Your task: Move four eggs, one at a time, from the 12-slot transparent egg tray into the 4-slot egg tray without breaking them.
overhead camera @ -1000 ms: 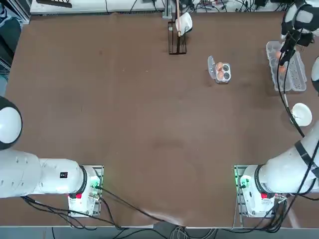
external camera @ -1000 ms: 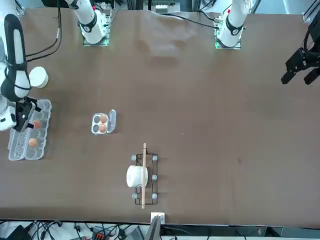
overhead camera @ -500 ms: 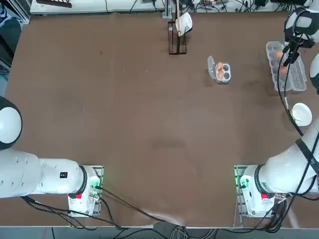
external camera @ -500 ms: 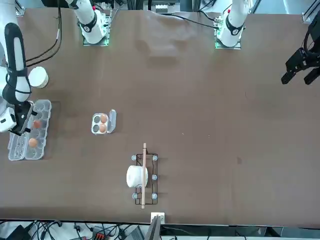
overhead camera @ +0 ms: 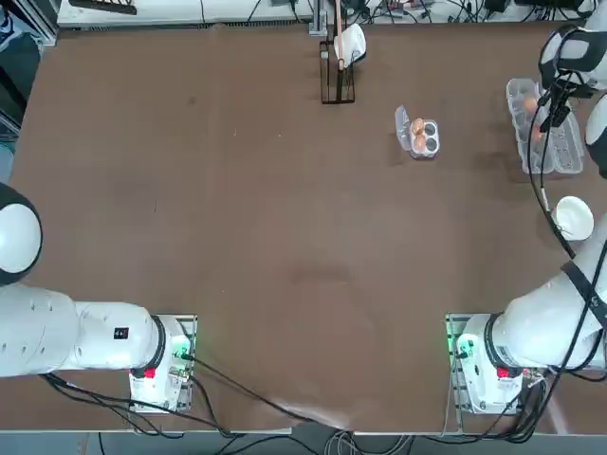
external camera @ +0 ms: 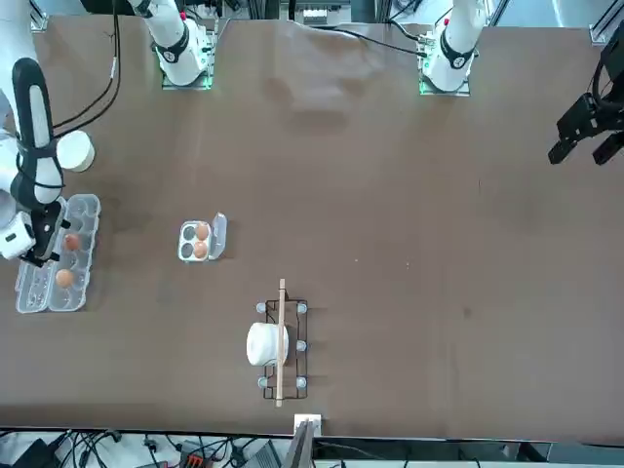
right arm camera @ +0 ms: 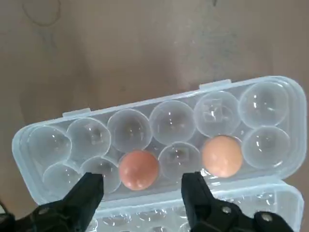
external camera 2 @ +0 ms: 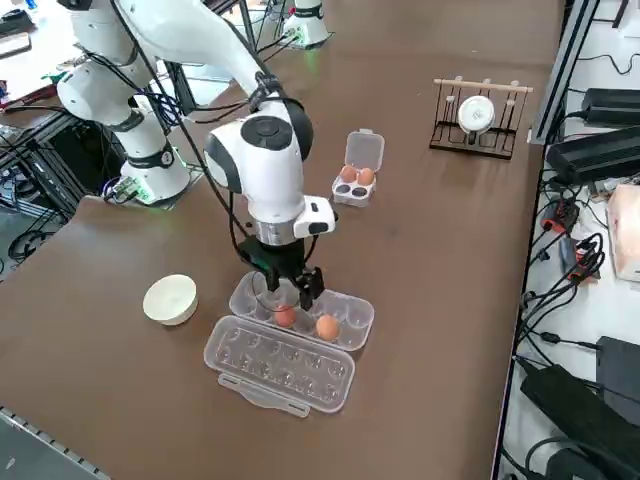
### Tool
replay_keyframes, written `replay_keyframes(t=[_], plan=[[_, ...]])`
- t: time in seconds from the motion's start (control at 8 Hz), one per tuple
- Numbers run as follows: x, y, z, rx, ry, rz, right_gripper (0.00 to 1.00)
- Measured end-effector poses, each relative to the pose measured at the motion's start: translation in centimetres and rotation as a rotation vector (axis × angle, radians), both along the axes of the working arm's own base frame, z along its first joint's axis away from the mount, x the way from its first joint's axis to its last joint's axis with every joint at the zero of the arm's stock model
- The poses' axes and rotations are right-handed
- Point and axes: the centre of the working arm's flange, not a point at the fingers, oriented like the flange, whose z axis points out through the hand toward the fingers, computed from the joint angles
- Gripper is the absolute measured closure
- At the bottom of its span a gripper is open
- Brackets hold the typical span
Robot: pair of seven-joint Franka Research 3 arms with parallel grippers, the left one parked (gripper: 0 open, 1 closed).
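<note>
Brown table [overhead camera: 285, 237] with the working right arm reaching to its far right corner. There, the 12-slot transparent egg tray [external camera 2: 345, 312], lid folded open beside it, two orange-brown eggs left in the row nearest the lid hinge, one empty cup between them. Well apart toward the table's middle, the 4-slot egg tray [external camera 2: 350, 190], flap lid up, two eggs [overhead camera: 417, 131] seated in one pair of cups, the other pair empty. Beside the long tray, a white bowl [external camera 2: 169, 298]; farther off, a small wire rack [external camera 2: 478, 115] with a white roll.

Right gripper [right arm camera: 142, 193] poised directly over the long tray, pointing down, fingers spread wide and empty, straddling the egg [right arm camera: 138, 169] nearer the bowl; second egg [right arm camera: 221, 155] off to one side.

Judging by the count, half done: third pickup still to come. Next likely needed: a straight descent until the pads flank the egg's widest part, clear of the cup walls and hinge ridge, then a soft closure, just enough to lift without cracking the shell.
</note>
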Motion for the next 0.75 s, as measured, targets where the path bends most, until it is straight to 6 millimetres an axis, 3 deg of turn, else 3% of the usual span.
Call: replay_keyframes(t=[0.38, 0.75], plan=[[-0.5, -1.2, -2.1, 0.025, 0.002, 0.023, 0.04], [-0.8, -1.7, -2.9, 0.023, 0.010, 0.045, 0.08]])
